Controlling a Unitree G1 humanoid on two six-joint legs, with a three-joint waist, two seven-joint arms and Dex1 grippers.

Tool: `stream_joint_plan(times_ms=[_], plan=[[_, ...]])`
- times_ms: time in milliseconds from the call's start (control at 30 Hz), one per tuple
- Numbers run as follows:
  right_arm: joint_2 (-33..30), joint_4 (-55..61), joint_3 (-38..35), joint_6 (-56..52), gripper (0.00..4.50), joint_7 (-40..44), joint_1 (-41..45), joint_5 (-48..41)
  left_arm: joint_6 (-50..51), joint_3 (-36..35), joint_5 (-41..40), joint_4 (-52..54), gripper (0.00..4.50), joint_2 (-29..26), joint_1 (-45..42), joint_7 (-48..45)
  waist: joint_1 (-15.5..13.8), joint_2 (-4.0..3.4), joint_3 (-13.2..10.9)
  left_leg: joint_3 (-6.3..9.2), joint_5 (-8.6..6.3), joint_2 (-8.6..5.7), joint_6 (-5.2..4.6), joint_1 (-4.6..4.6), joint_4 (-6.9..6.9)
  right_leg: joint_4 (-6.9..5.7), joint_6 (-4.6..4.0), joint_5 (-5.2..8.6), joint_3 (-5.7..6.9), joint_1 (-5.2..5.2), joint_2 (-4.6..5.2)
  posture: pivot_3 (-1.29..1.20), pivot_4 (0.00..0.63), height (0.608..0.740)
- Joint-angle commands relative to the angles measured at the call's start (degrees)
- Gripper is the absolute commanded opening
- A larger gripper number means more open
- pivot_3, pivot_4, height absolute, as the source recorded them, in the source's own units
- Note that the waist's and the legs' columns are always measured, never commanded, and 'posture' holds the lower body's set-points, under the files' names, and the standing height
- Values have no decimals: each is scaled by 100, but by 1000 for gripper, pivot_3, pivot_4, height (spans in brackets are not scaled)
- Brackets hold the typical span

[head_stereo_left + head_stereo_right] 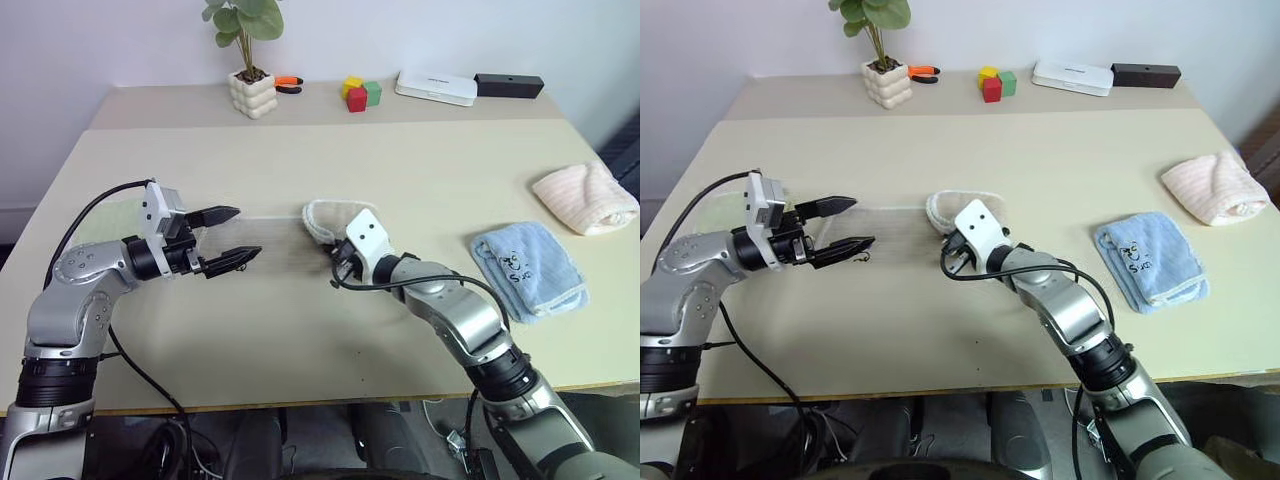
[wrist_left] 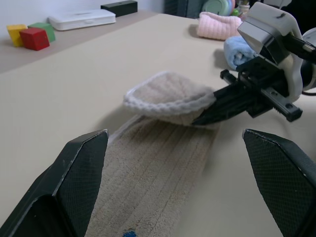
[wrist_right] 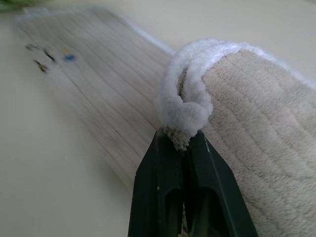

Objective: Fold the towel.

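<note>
beige counter (image 1: 330, 330) against a white wall; back strip carries a potted plant (image 1: 248, 60), coloured blocks (image 1: 360, 93), a white box (image 1: 435, 87) and a black box (image 1: 509, 85), all well apart from the work.

towel (image 1: 275, 245) lies as a long strip across the middle of the counter, running toward the left edge. its right end is lifted and curled back over the flat part, white corded edging on top.

right tool (image 3: 181, 148) is clamped on that raised end, jaws fully together with the corded edge and a tuft of terry pinched between them. left tool (image 1: 228, 238) hangs spread wide above the left part of the strip, holding nothing, not touching the cloth.

judgement: fold is underway, roughly a third over. carry the pinched end low and straight along the strip so the edging lands parallel on the far end; the grip is on the cord only, so a fast pull could slip it. left tool could pin the flat part to stop it dragging.

room: open counter on the near side and behind the strip. blue towel (image 1: 530, 268) and pink towel (image 1: 588, 198) sit toward the right edge, clear of the path. left end of the strip has a green towel beyond it, so don't drag it that way.
</note>
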State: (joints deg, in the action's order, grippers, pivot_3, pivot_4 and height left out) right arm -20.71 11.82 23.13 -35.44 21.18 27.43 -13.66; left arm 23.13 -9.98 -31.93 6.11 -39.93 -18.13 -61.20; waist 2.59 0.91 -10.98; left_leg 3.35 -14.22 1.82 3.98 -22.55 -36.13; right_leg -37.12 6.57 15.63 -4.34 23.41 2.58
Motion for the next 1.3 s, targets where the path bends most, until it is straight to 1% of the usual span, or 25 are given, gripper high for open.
stream_joint_plan(times_ms=[33, 67, 133, 200, 233, 333, 400, 433, 500, 533, 600, 700, 767, 833, 867, 900, 933, 967, 1067, 1167, 1233, 1300], plan=[[56, 83, 204, 216, 44, 335, 42, 234, -61, -123, -72, 179, 4500, -53, 9, 26, -8, 0, 0, 1, 0, 0, 0, 0, 0, 0, 0, 0, 1, -1, 0, 0, 150, 740], [106, 106, 191, 187, 44, 374, 2, 227, -61, -115, -76, 175, 4500, -45, -3, 29, -5, 0, 0, 1, 0, 0, 0, -1, 0, 0, 0, 0, 2, -1, 1, 0, 150, 740], [170, 89, 185, 165, 576, 382, -48, 309, -65, -103, -76, 156, 4500, -36, -23, 29, -4, 1, 0, 1, 0, 0, 0, -1, 0, 0, 0, 0, 2, -1, 1, 0, 150, 740], [191, 57, 165, 184, 1221, 482, -54, 351, -75, -76, -63, 135, 4500, -29, -28, 14, -2, 0, 0, 1, 0, 0, 0, -1, 0, -1, 0, 0, 2, 0, 0, 0, 150, 740], [205, 59, 139, 197, 1813, 529, -51, 359, -83, -63, -53, 125, 4500, -23, -30, 13, 0, 0, 0, 1, 0, 0, 0, -1, 0, -1, 0, 0, 2, 0, 0, 0, 150, 740], [365, 97, -102, 261, 3314, 515, 6, 305, -85, -29, -42, 96, 4500, -11, -62, -2, -1, 0, 0, 2, 0, 0, 0, -1, 0, -1, 0, 0, 3, 0, 0, 0, 150, 740], [503, 363, -370, 151, 4336, 824, -20, -190, -93, -9, -31, 66, 4500, -8, -91, -16, -1, 0, 0, 2, 0, 0, 0, 0, 0, -1, 0, 0, 3, 0, 0, 0, 150, 740], [546, 555, -513, 20, 4477, 1032, -40, -507, -100, 0, -24, 49, 4500, -7, -107, -25, -2, 0, 0, 2, 0, 0, 0, -1, 0, -1, 0, 0, 3, 0, 0, 0, 150, 740], [787, 800, -1077, -366, 4477, 1162, -4, -1323, -104, 17, -17, 12, 4500, -3, -148, -40, -3, 0, 0, 3, 0, 0, 0, -1, 1, -2, 1, 0, 3, 0, 0, 0, 150, 740], [882, 806, -1330, -516, 4477, 1123, 51, -1583, -111, 26, -11, -4, 4500, -1, -166, -49, -2, 0, 0, 4, 0, 0, 0, -1, 1, -2, 1, 0, 4, 0, 0, 0, 150, 740], [1007, 553, -1704, -412, 4477, 861, 199, -1568, -95, 40, -14, -9, 4500, 16, -181, -42, -3, 1, 0, 6, 0, 0, 0, -1, 0, -4, 1, -1, 6, -1, 0, 0, 150, 740], [1080, -123, -1977, 137, 3645, 301, 396, -1016, 14, 45, -77, 78, 4500, 77, -122, 37, -3, 0, 0, 5, 0, 0, 0, 2, -2, -3, 0, -1, 5, -4, 1, 0, 150, 740], [1091, -550, -2003, 576, 2666, -44, 439, -573, 181, 12, -198, 249, 4500, 133, -18, 130, -4, 1, 0, 4, 0, 0, 0, 2, 1, -2, 0, 0, 6, -3, 1, 0, 150, 740], [1095, -770, -1927, 834, 1691, -10, 367, -401, 367, -18, -319, 450, 4500, 187, 95, 253, 0, 0, 0, 3, 0, 0, 0, 0, 4, -1, 0, -1, 5, -1, 2, 0, 150, 740], [1009, -852, -1709, 1041, 1121, 65, 270, -159, 503, -47, -413, 580, 4500, 222, 174, 349, 5, 0, 0, 3, 0, 0, 0, -2, 4, -2, 0, -1, 5, 2, 2, 0, 150, 740], [1030, -966, -1571, 1220, 685, 72, 148, -3, 737, -96, -561, 746, 4500, 267, 296, 512, 19, 0, 0, 3, 0, 0, 0, -4, 6, -3, 0, -1, 5, 5, 2, 0, 150, 740], [1059, -1057, -1492, 1356, 149, 61, 72, 110, 910, -132, -669, 863, 4500, 294, 377, 636, 24, 0, 0, 3, 0, 0, 0, -3, 8, -3, 0, -1, 4, 5, 2, 0, 150, 740], [1071, -1171, -1366, 1536, 21, 89, -29, 252, 1195, -213, -887, 1002, 4500, 368, 480, 855, 34, 0, 0, 3, 0, 0, 0, -2, 8, -5, 0, -1, 4, 6, 2, 0, 150, 740], [1182, -1469, -1251, 1832, 21, 105, -207, 430, 1683, -369, -1268, 1295, 4500, 476, 740, 1265, 62, 0, 0, 4, 0, 1, 0, -2, 6, -8, 0, -1, 4, 6, 3, 0, 150, 740], [1152, -1905, -1045, 2096, 21, 60, -375, 787, 2149, -621, -1637, 1576, 4500, 646, 1255, 1845, 102, 1, 0, 4, 0, 0, 0, 2, 2, -10, 1, -1, 4, 0, 4, 0, 150, 740], [1135, -2133, -997, 2239, 21, 39, -419, 939, 2383, -737, -1843, 1693, 4500, 742, 1451, 2179, 115, 2, 1, 4, 0, 0, 0, 8, 4, -9, 0, -1, 4, -6, 6, 0, 150, 740], [1031, -2425, -878, 2497, 21, -41, -424, 1270, 2481, -847, -1962, 1756, 4500, 897, 1669, 2498, 112, 5, 3, 6, 0, 0, 0, 10, 3, -9, 0, -1, 5, -8, 5, 0, 150, 740]])
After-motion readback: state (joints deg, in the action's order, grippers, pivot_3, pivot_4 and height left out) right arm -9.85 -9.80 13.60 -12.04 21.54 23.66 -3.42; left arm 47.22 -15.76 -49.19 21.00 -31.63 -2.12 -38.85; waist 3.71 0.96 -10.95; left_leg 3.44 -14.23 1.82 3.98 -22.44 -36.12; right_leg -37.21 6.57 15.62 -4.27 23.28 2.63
